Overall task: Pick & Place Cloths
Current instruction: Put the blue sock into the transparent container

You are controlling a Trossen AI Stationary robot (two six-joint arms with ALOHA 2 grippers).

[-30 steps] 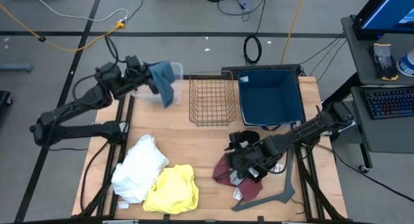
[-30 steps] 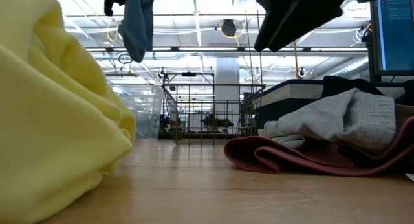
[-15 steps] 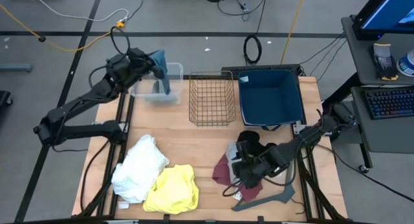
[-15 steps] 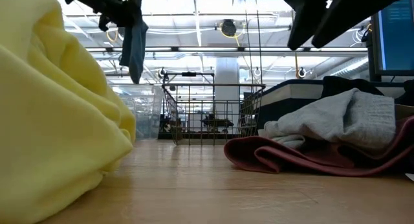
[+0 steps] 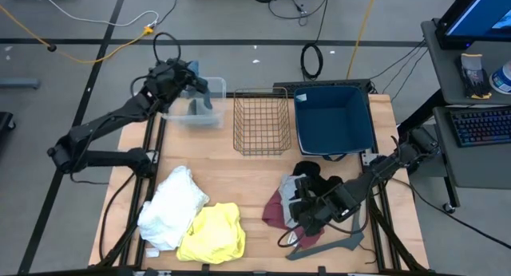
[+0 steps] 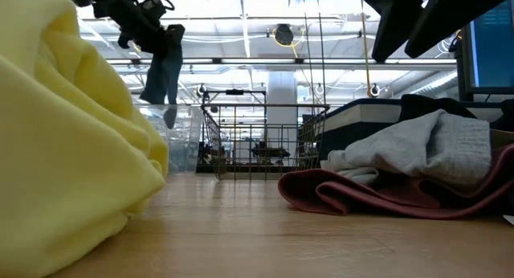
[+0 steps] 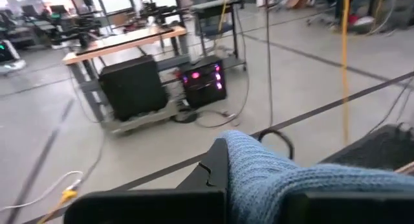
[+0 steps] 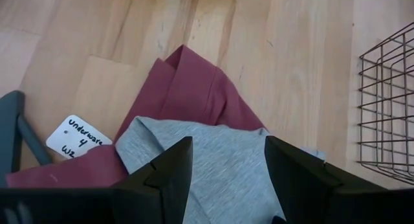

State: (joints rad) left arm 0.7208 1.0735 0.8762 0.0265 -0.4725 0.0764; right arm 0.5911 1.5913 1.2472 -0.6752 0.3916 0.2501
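My left gripper (image 5: 190,75) is at the far left, shut on a blue knitted cloth (image 6: 163,73) that hangs over a clear bin (image 5: 196,115). My right gripper (image 8: 226,179) is open and points down, just above a grey cloth (image 8: 213,162) that lies on a maroon cloth (image 8: 187,88). It touches neither of them. A white cloth (image 5: 172,204) and a yellow cloth (image 5: 214,232) lie in a heap on the table's near left. My left gripper pinches a bunched part of the blue cloth (image 7: 259,179) between its two fingers, which reach out nearly level toward the far side. The rest of the cloth hangs slack below the fingers. Its lower end (image 6: 169,117) is at about the height of the clear bin's rim.
A wire basket (image 5: 261,120) and a blue bin (image 5: 334,120) stand side by side at the far middle and right. A dark grey hanger (image 5: 335,244) and a white label (image 8: 77,136) lie beside the maroon cloth. Something black (image 5: 307,174) lies just beyond the grey cloth.
My left gripper has gone toward the far edge and down and has turned. The blue cloth it carries now hangs lower, over the clear bin. My right gripper has moved a little toward the near edge over the grey and maroon cloths and is still open.
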